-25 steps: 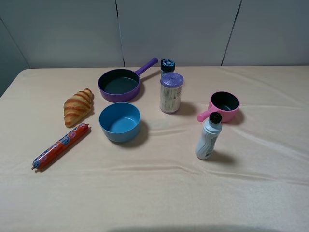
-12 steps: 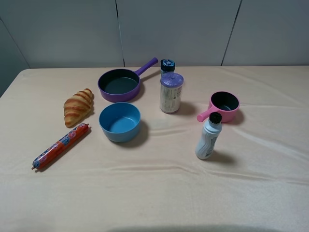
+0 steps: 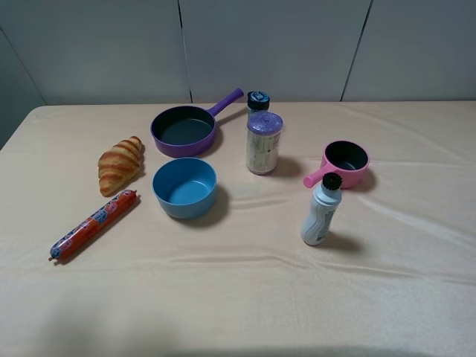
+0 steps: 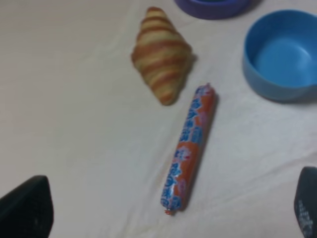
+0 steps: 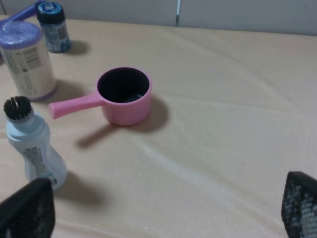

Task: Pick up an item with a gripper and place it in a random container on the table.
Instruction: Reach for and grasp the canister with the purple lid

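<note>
The tall clear jar with a purple lid (image 3: 263,143) stands upright mid-table, just right of the purple frying pan (image 3: 184,130); the pan is empty, its handle pointing to the back right. The jar also shows in the right wrist view (image 5: 27,62). Neither gripper shows in the exterior view. In the left wrist view my left gripper (image 4: 166,224) is open and empty above the beige cloth near the sausage; the pan's rim (image 4: 213,6) shows at the far edge. My right gripper (image 5: 162,213) is open and empty, well short of the pink saucepan.
A small dark-capped blue jar (image 3: 258,101) stands behind the tall jar. A blue bowl (image 3: 184,187), a croissant (image 3: 120,163) and a red sausage (image 3: 94,224) lie on the left. A pink saucepan (image 3: 345,163) and a white squeeze bottle (image 3: 321,210) are on the right.
</note>
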